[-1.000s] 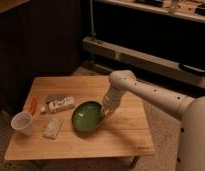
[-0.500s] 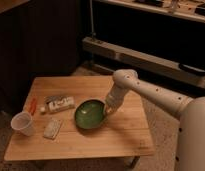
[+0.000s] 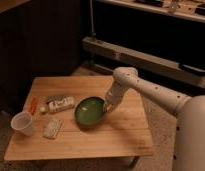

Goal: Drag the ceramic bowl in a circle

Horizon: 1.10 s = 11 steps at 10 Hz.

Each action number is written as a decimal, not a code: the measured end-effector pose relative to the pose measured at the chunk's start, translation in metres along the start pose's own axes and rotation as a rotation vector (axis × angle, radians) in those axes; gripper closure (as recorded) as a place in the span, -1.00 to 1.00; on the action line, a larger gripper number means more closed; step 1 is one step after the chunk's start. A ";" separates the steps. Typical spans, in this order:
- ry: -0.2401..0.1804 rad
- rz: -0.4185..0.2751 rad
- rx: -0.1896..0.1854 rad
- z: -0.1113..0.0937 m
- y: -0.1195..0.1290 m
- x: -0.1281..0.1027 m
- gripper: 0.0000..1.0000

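Ceramic bowl point(image 3: 89, 111): round and shallow, with a glossy green glaze inside and a thin darker rim. It is held tilted by the claw just above the tabletop point(image 3: 121, 137), a little right of centre and well clear of every edge.

Tabletop: rectangular pale wood with visible plank lines, matte finish and squared corners.

Claw point(image 3: 109, 106): points downward at the bowl's right-hand rim, touching or overlapping it from where I stand. It is closed on the rim; its tip merges with the edge of the bowl.

Arm point(image 3: 146, 89): smooth white tubing that comes in from the lower right. It bends at a rounded joint above the bowl's far right side, then drops steeply to the claw.

Other items, all left of the bowl and apart from it:
- White cup point(image 3: 22, 123): tapered with a plain surface, standing upright near the front left corner.
- Flat pale packet point(image 3: 52, 127): oblong with a slightly crinkled look, lying between the cup and the bowl.
- Longer light-coloured pack point(image 3: 60, 103): lying on its side with a darker band of print, just beside the bowl's left rim but not touching it.
- Slim orange object point(image 3: 32, 106): lying near the left edge; too small to identify.

Surroundings: a dark cabinet front stands behind the tabletop. A long pale metal rail point(image 3: 146, 60) runs diagonally behind the arm.
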 end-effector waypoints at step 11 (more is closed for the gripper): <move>0.093 0.397 -0.025 -0.057 0.123 0.078 1.00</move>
